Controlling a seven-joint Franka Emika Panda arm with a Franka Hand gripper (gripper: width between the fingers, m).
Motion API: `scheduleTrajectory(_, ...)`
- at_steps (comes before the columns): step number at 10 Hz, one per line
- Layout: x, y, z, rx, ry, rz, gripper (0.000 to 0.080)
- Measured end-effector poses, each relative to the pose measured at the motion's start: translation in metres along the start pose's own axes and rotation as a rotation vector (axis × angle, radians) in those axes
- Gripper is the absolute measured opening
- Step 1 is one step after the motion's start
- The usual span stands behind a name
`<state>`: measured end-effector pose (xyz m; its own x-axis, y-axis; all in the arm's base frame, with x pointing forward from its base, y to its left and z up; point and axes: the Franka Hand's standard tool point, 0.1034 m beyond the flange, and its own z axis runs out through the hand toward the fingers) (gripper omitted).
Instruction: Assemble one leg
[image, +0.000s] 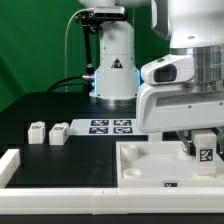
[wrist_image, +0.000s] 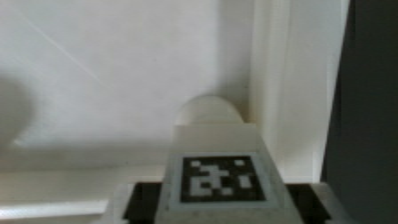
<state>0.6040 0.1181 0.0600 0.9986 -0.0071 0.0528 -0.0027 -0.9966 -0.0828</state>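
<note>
While hanging low over the tabletop (image: 150, 170) at the exterior view's right, pinches the leg (image: 205, 151) in the gripper (image: 204, 153), jaws clamped on its two sides. Holds it upright. Via wrist view: tag (wrist_image: 219, 180) square to the lens, far end close beside the tabletop's raised rim (wrist_image: 294, 80). Can't tell whether touching the tabletop or just above it. Also on the black table (image: 30, 110): two loose legs (image: 37, 131) side by side toward the exterior view's left, marker board (image: 112, 126) near them, white border bars (image: 90, 195) along the near edge.
</note>
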Motion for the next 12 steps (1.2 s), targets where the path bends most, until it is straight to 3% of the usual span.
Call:
scheduleTrajectory(8,-0.0002,-0.0033,0.0013,0.008,0.014,1.000,0.0274)
scheduleTrajectory(11,-0.0006,-0.0039,0.0021,0.012,0.011,1.074,0.0274)
scheduleTrajectory(12,-0.0007,-0.0044,0.0021,0.012,0.011,1.045,0.0381)
